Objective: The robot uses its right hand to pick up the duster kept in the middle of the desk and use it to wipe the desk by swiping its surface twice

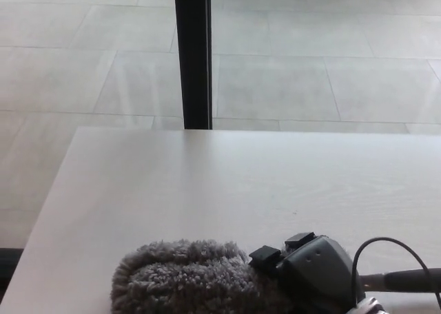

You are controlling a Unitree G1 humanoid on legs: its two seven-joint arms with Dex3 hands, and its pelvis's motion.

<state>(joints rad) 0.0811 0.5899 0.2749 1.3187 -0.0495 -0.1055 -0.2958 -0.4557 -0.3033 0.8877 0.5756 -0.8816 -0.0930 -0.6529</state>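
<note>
right hand [313, 276]: dark grey, blocky knuckles | black cable loop [365, 255] | silver wrist piece [370, 307]

Robot's right hand [313, 276], black, low at the near edge, fingers closed; its forearm extends to the right.

No readable text, label, brand, number or sign anywhere in view.

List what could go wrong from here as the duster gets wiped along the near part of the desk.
1. The duster lies close to the desk's left edge; a longer leftward swipe might push it off.
2. The right hand and duster run out of the picture's bottom, so the grip can't be checked.
3. The cable looping behind the hand could snag.
</note>
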